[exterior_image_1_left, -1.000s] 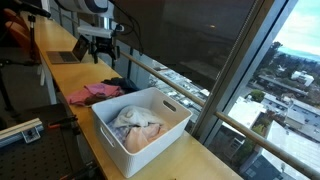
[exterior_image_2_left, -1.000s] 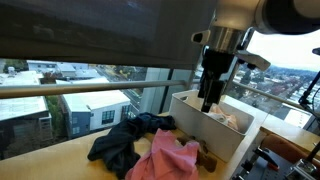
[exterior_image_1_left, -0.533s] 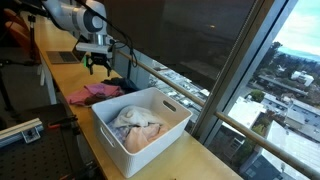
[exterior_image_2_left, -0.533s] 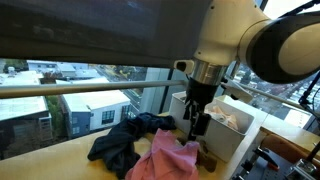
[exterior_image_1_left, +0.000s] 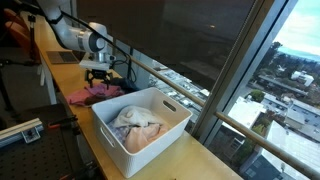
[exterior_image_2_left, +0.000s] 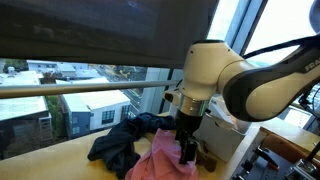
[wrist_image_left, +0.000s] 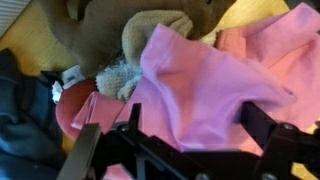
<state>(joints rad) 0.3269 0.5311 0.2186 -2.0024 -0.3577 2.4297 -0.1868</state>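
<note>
Jaws apart: your gripper straddles the crumpled pink cloth, spread wide enough to clear its raised fold; cloth lies at the room-side edge of the wooden counter, beside a white plastic basket.

In the wrist view, the gripper is cut off by the lower edge. A beige toy beside the pink cloth is partly covered by it, its shape left unclear.

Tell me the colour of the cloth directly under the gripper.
Pink. The cloth beneath the gripper shows best in the wrist view.
</note>
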